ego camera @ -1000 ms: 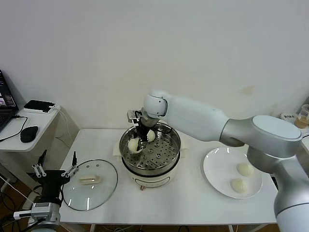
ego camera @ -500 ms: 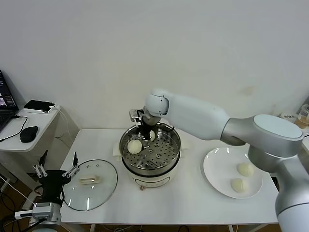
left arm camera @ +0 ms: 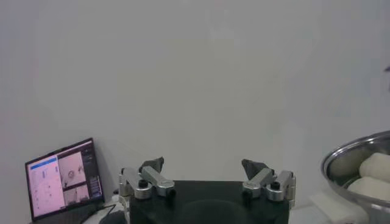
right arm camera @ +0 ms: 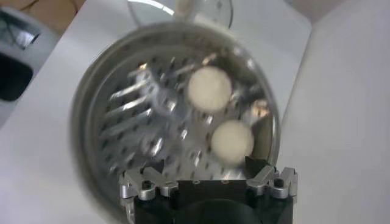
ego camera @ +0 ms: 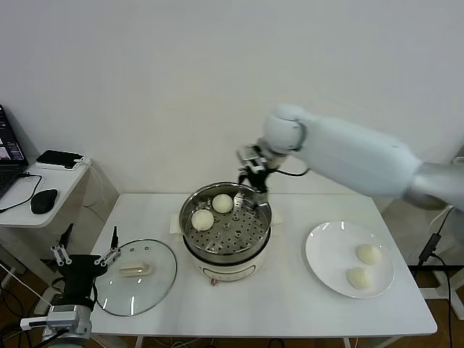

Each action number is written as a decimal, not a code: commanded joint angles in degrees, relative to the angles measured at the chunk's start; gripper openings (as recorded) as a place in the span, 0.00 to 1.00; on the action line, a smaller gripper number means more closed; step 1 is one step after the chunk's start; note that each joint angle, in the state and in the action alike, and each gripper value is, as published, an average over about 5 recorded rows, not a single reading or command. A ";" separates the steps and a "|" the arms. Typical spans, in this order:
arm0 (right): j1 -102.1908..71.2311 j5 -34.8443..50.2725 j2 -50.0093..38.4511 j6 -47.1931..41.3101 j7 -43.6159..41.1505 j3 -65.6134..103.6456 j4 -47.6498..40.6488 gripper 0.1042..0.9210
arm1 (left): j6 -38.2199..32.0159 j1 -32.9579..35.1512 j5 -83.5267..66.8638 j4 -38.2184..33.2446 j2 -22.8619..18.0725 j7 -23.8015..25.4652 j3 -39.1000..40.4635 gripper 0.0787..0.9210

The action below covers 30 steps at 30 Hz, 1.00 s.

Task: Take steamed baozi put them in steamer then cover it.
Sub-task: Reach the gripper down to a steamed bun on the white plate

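Note:
The steamer (ego camera: 262, 222) stands mid-table with two steamed baozi (ego camera: 203, 219) (ego camera: 222, 203) on its perforated tray (right arm camera: 134, 122). In the right wrist view the same two baozi (right arm camera: 209, 89) (right arm camera: 231, 141) lie below the camera. My right gripper (ego camera: 255, 174) (right arm camera: 206, 165) hangs open and empty above the steamer's back right rim. Two more baozi (ego camera: 369, 254) (ego camera: 358, 278) rest on the white plate (ego camera: 322, 254). The cover (ego camera: 135, 286) lies flat on the table to the left. Beside it, off the table's left edge, my left gripper (ego camera: 87, 250) (left arm camera: 203, 164) is parked open.
A low side table (ego camera: 51, 181) at far left carries a laptop (left arm camera: 61, 176), a mouse (ego camera: 43, 199) and a black device (ego camera: 59, 158). The wall rises close behind the steamer. The steamer's rim (left arm camera: 359, 159) shows at the edge of the left wrist view.
My right gripper opened and left a baozi on the steamer tray. It then rose and swung to the right, past the back right rim. The left arm stayed still.

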 commanded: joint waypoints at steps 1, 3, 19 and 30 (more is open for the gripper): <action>-4.97 -6.09 -22.39 3.48 -2.71 4.34 12.39 0.88 | 0.03 0.10 0.06 -0.28 0.11 0.04 0.30 0.88; -11.32 -8.65 -26.46 4.44 -2.89 9.49 13.81 0.88 | 0.03 0.19 0.11 -0.22 0.20 0.04 0.56 0.88; -54.21 -23.99 -33.72 10.03 -0.69 40.81 12.86 0.88 | -0.02 1.05 0.97 0.79 -0.16 -0.02 0.90 0.88; -62.97 -28.38 -31.08 10.21 1.79 49.33 10.39 0.88 | -0.01 1.39 1.60 0.79 -0.88 -0.05 1.00 0.88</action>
